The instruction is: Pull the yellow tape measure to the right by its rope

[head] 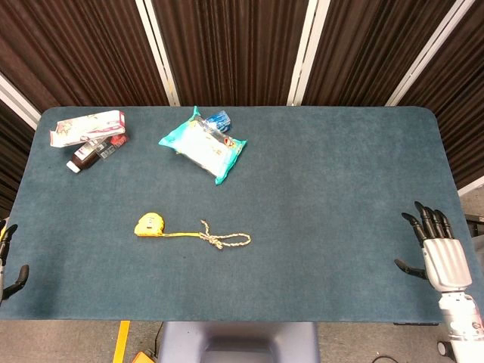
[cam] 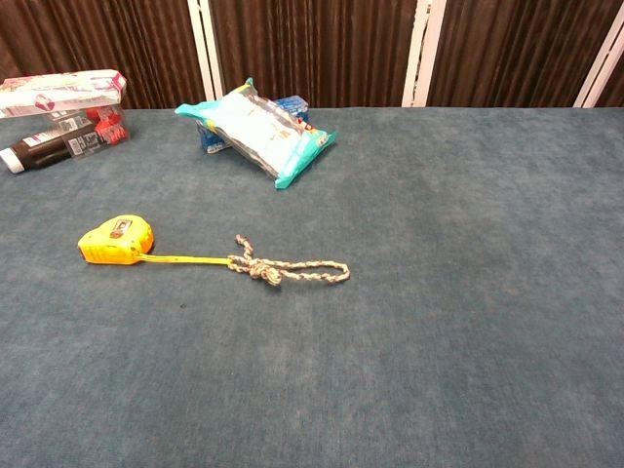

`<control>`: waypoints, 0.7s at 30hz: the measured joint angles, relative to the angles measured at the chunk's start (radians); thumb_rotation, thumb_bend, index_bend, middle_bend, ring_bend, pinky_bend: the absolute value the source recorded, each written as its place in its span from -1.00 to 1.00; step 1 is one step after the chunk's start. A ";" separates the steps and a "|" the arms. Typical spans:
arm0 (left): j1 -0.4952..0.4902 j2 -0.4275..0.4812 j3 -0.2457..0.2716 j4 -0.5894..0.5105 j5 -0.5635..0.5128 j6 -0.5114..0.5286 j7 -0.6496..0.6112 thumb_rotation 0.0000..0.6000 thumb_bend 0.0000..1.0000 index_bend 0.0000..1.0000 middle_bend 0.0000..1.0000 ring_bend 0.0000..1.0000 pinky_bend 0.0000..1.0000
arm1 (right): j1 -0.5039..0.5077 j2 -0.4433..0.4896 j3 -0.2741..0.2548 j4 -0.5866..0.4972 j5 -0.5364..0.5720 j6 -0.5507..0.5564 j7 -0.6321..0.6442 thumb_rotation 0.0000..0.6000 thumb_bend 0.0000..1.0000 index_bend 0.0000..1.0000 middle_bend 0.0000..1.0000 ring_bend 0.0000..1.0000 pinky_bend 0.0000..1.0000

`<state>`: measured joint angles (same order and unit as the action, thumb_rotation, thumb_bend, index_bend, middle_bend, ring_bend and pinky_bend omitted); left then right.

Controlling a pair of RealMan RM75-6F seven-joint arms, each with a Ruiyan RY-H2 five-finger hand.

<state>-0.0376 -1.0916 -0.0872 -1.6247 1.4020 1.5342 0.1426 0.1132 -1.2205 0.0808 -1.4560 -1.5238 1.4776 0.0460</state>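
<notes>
While both sit at worktop point(head: 318, 212) edges, right robot hand point(head: 437, 253) is spread open, holding nothing; left robot hand point(head: 9, 261) barely shows, state unclear. Yellow tape measure point(head: 149, 224) w/ rope point(head: 223, 240) lies left-centre, untouched.

In the head view the left robot hand point(head: 9, 261) is cut by the frame edge, only dark fingertips showing. A blue packet point(head: 218, 119) hides mostly behind the wipes pack point(head: 203, 144). The box point(head: 87, 127) print is unreadable.
</notes>
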 measured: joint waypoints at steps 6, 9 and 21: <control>0.005 0.003 0.000 -0.004 -0.009 0.004 -0.008 1.00 -0.17 -0.84 -1.00 -1.00 -0.75 | -0.006 -0.037 0.012 0.020 0.002 0.039 -0.032 1.00 -0.74 -0.59 -0.92 -1.00 -1.00; 0.007 0.004 0.002 -0.006 0.007 0.011 -0.014 1.00 -0.17 -0.84 -1.00 -1.00 -0.75 | -0.007 -0.044 0.010 0.020 -0.001 0.039 -0.032 1.00 -0.74 -0.59 -0.92 -1.00 -1.00; 0.008 0.003 0.006 -0.030 0.001 0.009 0.012 1.00 -0.17 -0.84 -1.00 -1.00 -0.74 | 0.004 -0.037 -0.007 0.018 -0.016 0.010 -0.001 1.00 -0.74 -0.56 -0.92 -1.00 -1.00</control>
<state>-0.0301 -1.0886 -0.0816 -1.6545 1.4031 1.5427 0.1544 0.1173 -1.2579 0.0734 -1.4379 -1.5402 1.4876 0.0445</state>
